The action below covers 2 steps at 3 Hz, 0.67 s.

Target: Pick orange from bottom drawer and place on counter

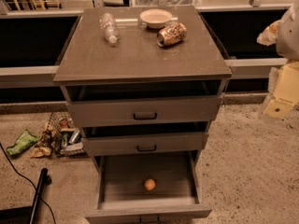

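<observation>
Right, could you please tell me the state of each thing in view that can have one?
bottom drawer: pulled wide open.
orange: lying loose on the bottom drawer's floor.
middle drawer: closed.
top drawer: closed.
can: on its side on the counter.
bottle: on its side on the counter.
bowl: upright.
gripper: at the right edge, far from the orange.

1 orange (149,184) in bottom drawer (125,181); gripper (279,105) perhaps far right
</observation>
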Motion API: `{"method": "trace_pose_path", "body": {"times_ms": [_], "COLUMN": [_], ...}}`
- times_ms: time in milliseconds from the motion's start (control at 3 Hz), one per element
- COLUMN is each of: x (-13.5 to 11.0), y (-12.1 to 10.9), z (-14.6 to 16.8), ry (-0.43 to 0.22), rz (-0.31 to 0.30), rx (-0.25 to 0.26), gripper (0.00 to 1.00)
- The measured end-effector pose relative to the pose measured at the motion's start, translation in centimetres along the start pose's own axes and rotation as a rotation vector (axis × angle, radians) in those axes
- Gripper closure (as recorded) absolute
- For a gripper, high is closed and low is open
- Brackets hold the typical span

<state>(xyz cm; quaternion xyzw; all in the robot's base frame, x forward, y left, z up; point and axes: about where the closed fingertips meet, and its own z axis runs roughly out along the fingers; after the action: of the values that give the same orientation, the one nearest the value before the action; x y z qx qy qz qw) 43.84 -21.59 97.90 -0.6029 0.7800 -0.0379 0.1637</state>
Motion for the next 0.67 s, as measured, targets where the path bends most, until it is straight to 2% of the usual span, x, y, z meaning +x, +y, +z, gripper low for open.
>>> {"method": "trace_pose_path", "body": {"times_ms": [333,667], "x": [0.0,-0.6], "y": [0.0,1.0], "z": [0.0,2.4], "ry": [0.0,-0.065], "rz": [0.0,-0.018], "rx": [0.0,-0.032], "gripper": [0.0,0.0]}}
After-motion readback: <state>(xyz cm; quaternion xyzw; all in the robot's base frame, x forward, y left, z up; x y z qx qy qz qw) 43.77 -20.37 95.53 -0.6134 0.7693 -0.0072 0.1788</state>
